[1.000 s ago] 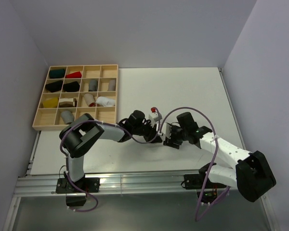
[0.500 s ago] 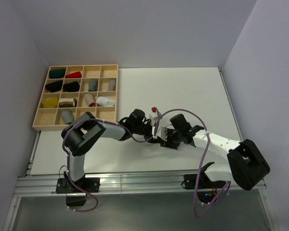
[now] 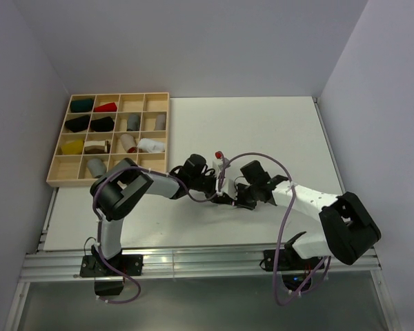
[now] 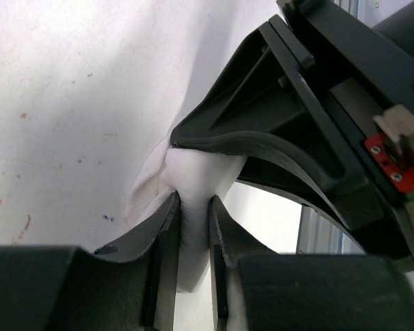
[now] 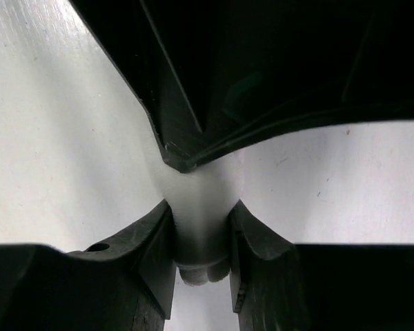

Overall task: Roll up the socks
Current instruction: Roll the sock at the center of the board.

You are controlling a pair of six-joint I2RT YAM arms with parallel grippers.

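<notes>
Two grippers meet on the table (image 3: 276, 131), a little toward its near edge from the middle, and you have both of them on the one white sock (image 4: 193, 169). Your left gripper (image 4: 193, 201) reaches in from 9 o'clock, its fingers drawn to a narrow gap with a fold of the sock pinched between them. The fabric bunches up just past the tips and spills onto the table at 7 o'clock. Your right gripper (image 5: 201, 219) comes in from 3 o'clock, tip to tip with the left one, its fingers closed in on the same bunched fabric. From above, the two grippers hide most of the sock. A wooden tray (image 3: 55, 165) of cloth bundles (image 3: 105, 107) lies well apart at 10 o'clock.
</notes>
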